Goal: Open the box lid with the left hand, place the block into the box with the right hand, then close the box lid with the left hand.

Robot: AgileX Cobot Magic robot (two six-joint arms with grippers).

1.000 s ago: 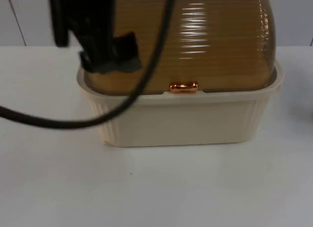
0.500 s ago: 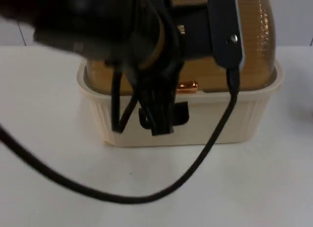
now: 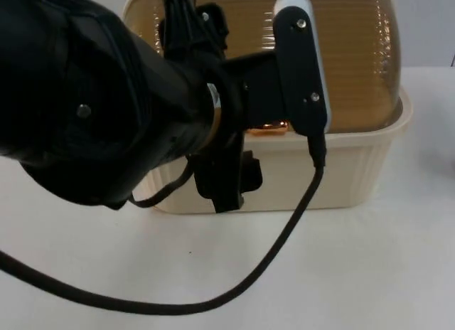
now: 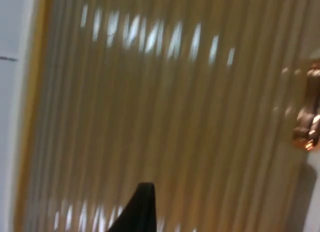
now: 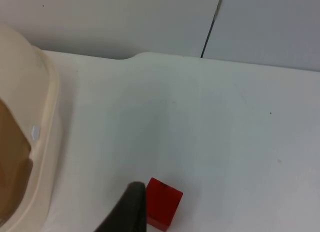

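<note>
Box lid is down, left gripper before it. Block lies beside right gripper on the bench. Fingers' state on either: cannot tell.

I find nothing to read here: no word, label, brand mark or number on the box, on its ribbed amber lid, on the red block, or on my tabletop
</note>
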